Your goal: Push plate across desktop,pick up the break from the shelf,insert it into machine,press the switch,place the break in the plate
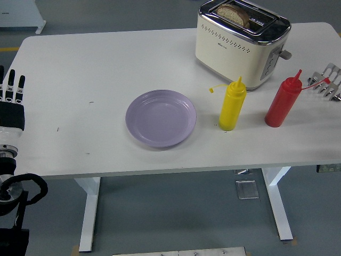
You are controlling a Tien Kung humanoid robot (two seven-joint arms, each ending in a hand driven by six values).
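Observation:
A lilac plate (160, 118) lies empty on the white table, near the middle. A cream and chrome toaster (242, 40) stands at the back right with a slice of bread (233, 14) sticking up out of its slot. Its lever (286, 54) shows on the right end. A wire rack (327, 80) stands at the right edge. My left hand (13, 98) hovers above the table's left edge with its fingers straight and holds nothing. My right hand is out of view.
A yellow squeeze bottle (232, 105) and a red squeeze bottle (283, 101) stand in front of the toaster, to the right of the plate. The table's near edge (176, 169) runs across the lower part of the picture.

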